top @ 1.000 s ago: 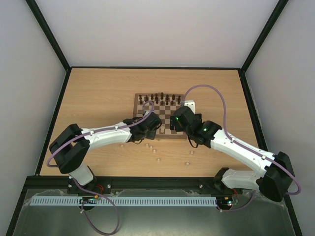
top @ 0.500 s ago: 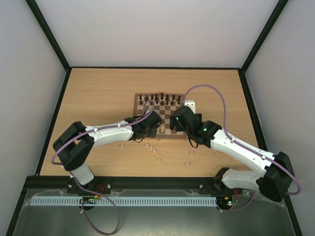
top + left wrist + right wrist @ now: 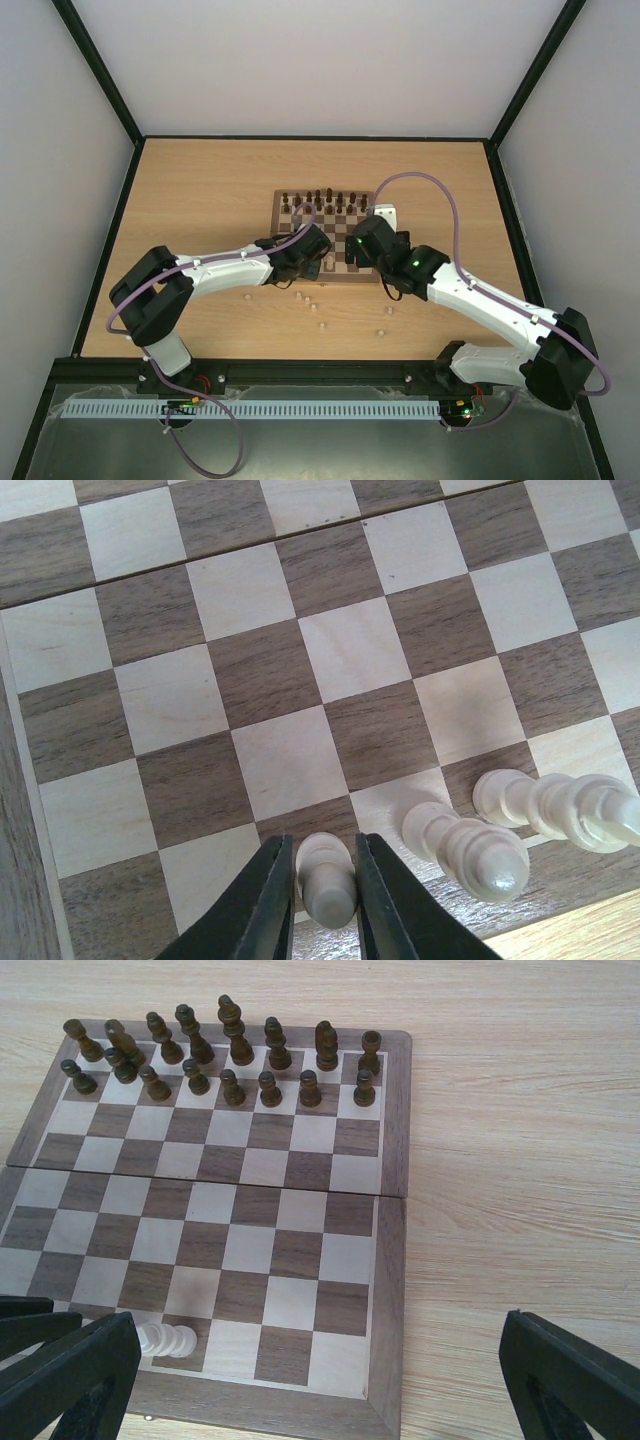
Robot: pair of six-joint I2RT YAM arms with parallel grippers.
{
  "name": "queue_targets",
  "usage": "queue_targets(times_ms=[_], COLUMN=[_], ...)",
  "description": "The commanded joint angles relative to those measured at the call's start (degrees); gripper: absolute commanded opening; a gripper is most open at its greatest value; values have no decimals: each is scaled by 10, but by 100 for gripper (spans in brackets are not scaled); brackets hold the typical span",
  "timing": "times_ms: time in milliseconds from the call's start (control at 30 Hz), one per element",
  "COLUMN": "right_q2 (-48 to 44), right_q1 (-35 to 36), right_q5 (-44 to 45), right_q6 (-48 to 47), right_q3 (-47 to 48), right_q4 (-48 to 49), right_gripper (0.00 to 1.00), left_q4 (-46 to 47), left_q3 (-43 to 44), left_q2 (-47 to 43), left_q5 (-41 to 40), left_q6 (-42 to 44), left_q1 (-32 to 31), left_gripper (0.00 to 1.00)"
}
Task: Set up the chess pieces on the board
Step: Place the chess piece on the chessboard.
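The board (image 3: pixel 345 228) lies mid-table, and it fills the left wrist view (image 3: pixel 330 660). My left gripper (image 3: pixel 322 895) is shut on a pale chess piece (image 3: pixel 326 878) that stands on the near row of the board. Two more pale pieces (image 3: pixel 470 845) (image 3: pixel 560 805) stand just to its right. In the top view my left gripper (image 3: pixel 318 262) is at the board's near edge. My right gripper (image 3: pixel 320 1400) is wide open and empty above the board's near right corner (image 3: pixel 385 1360). One pale piece (image 3: pixel 165 1340) shows in its view.
Dark brown pieces (image 3: pixel 220 1055) fill the two far rows of the board. Several loose pale pieces (image 3: pixel 312 305) lie on the table in front of the board, with two more to the right (image 3: pixel 388 309) (image 3: pixel 380 332). The table at the board's right edge is bare.
My left arm has shifted slightly right and forward along the board's near edge. The right arm has stayed still.
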Motion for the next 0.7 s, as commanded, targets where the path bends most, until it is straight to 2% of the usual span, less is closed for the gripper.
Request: queue_targets(times_ms=[0, 433, 667], right_q2=[8, 6, 4], right_q1=[-3, -2, -3], right_q5=[12, 6, 5], right_q6=[5, 4, 4], right_q3=[-2, -2, -3], right_q4=[-4, -5, -4], right_gripper=[99, 99, 99], left_q4=[1, -9, -38], left_q3=[10, 12, 2], left_q2=[-1, -47, -108], left_q5=[-3, -23, -50], left_q6=[5, -1, -13], left_q1=[4, 1, 1], left_gripper=[21, 28, 39])
